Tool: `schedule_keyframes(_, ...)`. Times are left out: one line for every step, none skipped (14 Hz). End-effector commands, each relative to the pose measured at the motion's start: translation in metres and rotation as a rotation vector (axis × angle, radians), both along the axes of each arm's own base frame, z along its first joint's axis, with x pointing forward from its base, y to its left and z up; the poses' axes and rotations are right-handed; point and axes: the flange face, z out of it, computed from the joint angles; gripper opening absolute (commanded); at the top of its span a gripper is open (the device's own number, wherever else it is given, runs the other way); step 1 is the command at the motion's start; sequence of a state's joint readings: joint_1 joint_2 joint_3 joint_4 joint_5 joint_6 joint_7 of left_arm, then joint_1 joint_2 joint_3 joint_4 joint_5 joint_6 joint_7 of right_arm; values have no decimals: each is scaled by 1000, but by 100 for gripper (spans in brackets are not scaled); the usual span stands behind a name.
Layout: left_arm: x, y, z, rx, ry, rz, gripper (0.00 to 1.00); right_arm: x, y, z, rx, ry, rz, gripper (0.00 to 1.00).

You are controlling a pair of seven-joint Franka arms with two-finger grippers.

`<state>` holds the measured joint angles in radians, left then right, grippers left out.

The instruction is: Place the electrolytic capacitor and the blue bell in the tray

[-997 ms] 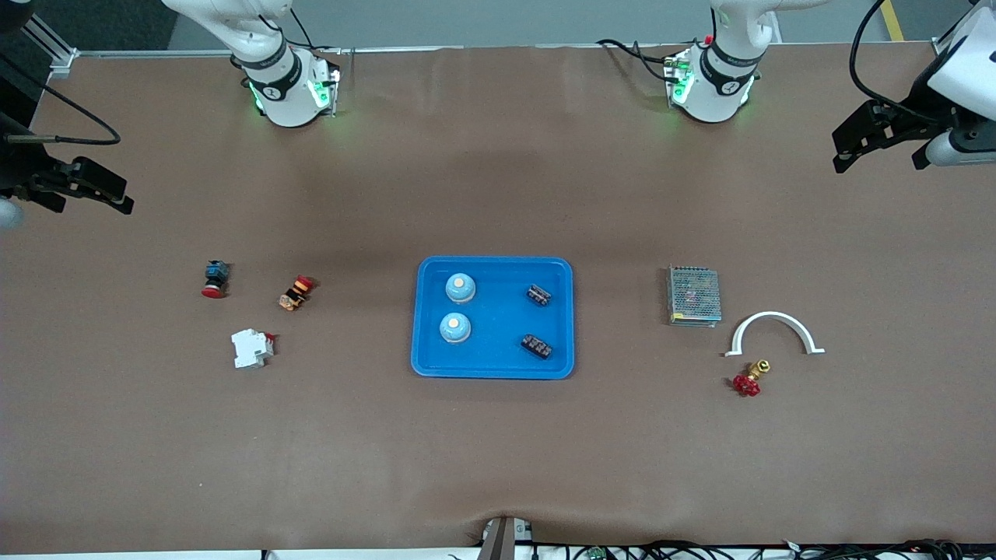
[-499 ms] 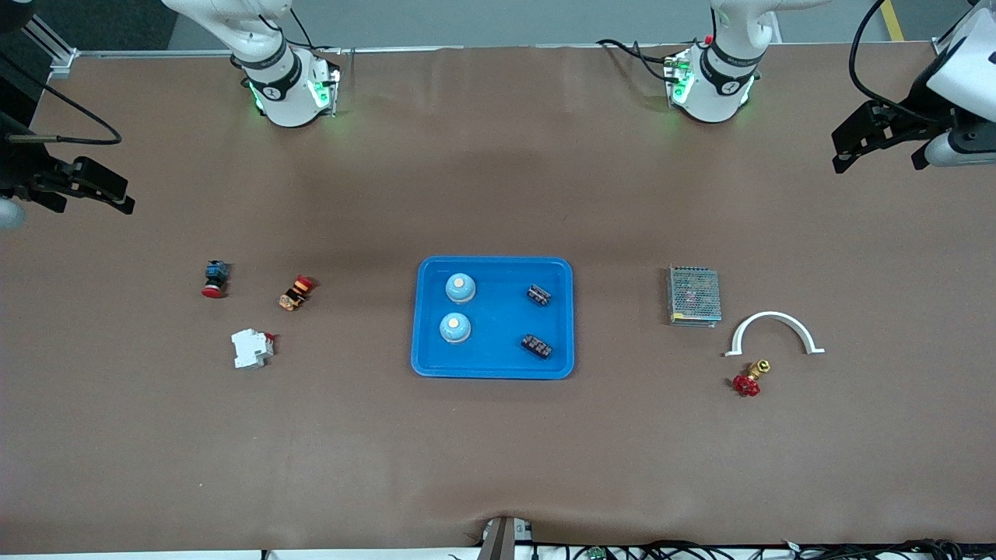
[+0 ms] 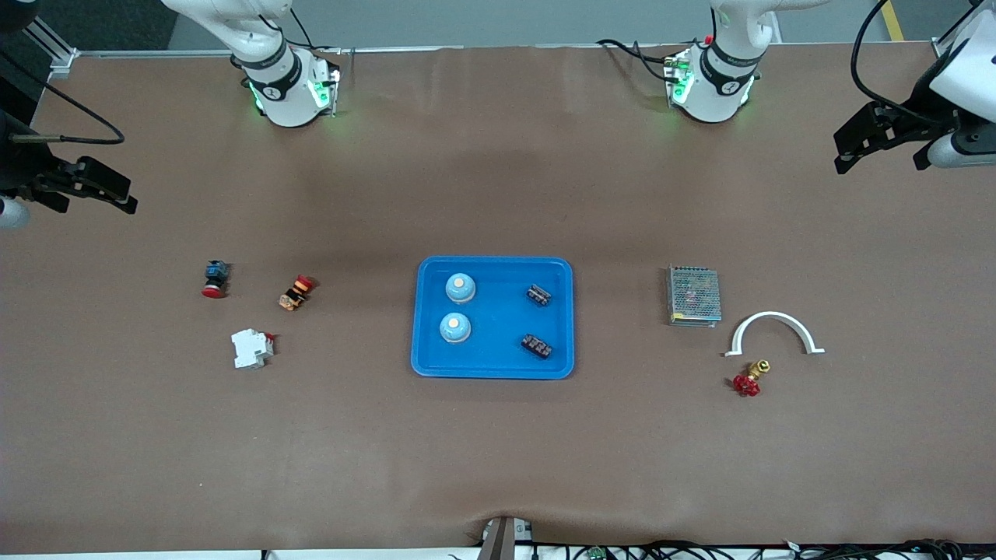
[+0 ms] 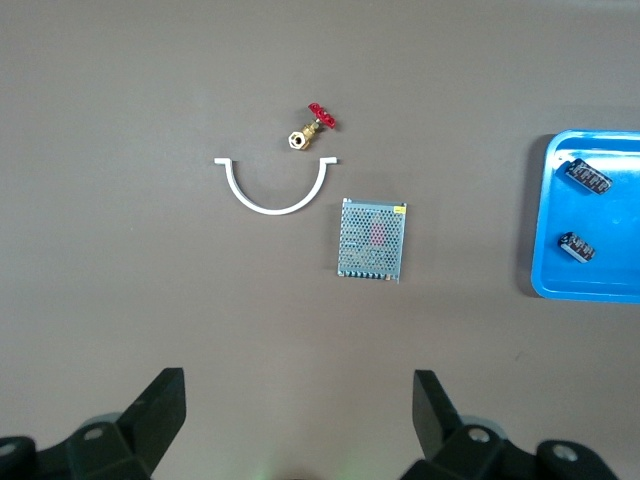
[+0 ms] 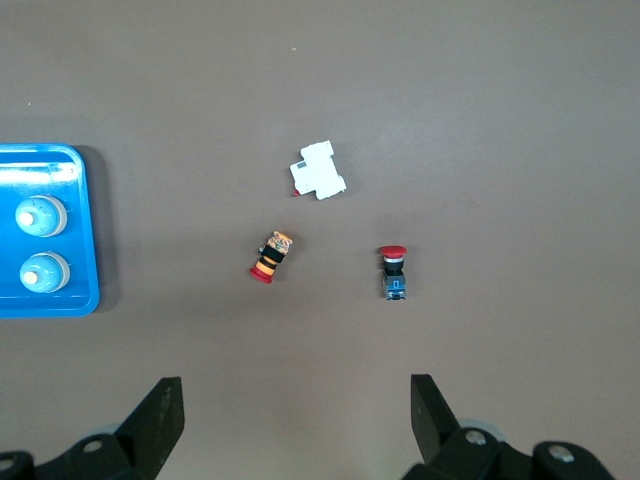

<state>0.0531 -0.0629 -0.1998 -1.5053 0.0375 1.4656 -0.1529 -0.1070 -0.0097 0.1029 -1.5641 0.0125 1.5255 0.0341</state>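
Well, tray (image 3: pixel 493 372) w/ bells, capacitors, clutter each end well apart, left claw (image 4: pixel 295 420) & right claw (image 5: pixel 290 418) wide, empty.

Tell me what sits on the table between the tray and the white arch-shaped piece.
A metal mesh-covered box lies between the tray and the white arch; the front view and the left wrist view both show it.

open left gripper (image 4: pixel 293 420), tray (image 4: pixel 590 290), 2 capacitors (image 4: pixel 588 177)
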Motion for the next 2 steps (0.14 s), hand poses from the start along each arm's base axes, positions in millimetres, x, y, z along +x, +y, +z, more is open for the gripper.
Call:
schedule_keyframes(0, 0, -2, -17, 16, -23, 100, -7, 3, 3, 0, -10, -8, 100)
schedule_keyframes(0, 1, -2, -17, 16, -22, 100, -7, 3, 3, 0, -10, -8, 100)
